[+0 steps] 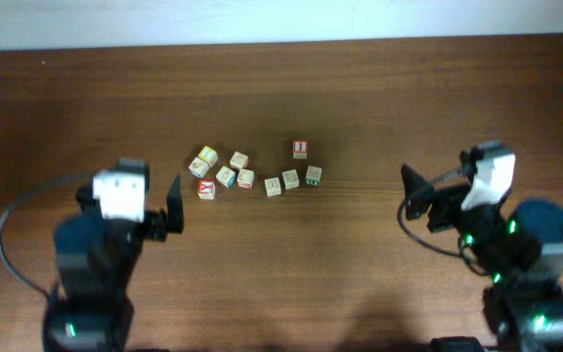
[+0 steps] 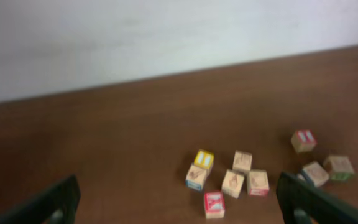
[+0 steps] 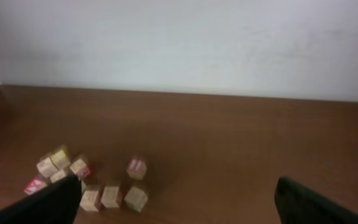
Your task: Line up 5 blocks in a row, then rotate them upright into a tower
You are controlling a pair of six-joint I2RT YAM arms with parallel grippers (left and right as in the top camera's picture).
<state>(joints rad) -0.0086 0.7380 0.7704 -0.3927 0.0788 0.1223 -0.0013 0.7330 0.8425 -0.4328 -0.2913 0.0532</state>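
Near the middle of the overhead frame, a little above centre, the blocks [image 1: 226,176] lie scattered on the brown wooden table [image 1: 360,78]. They are small pale wooden cubes, all alike in size, with printed faces whose marks are mostly too small to read. A loose knot of six sits to the left, with a yellow-topped cube [image 1: 208,154] at its upper left and a cube with a red-printed top [image 1: 206,190] at its lower left. Several of these are turned askew and lie close together. To the right, three more form a short rising row, ending in a cube with green print [image 1: 313,175]. Just above that row, apart from it, stands the cube with a red face and white mark [image 1: 300,149]. The left gripper [image 1: 171,207] hovers just lower left of the knot, jaws spread wide and holding nothing. The right gripper [image 1: 411,196] sits well apart toward the right of the frame, likewise wide and empty. In both wrist views dark fingers [image 2: 55,202] fill the lower corners, with the cubes on the table beyond and a pale wall [image 2: 166,37] behind.
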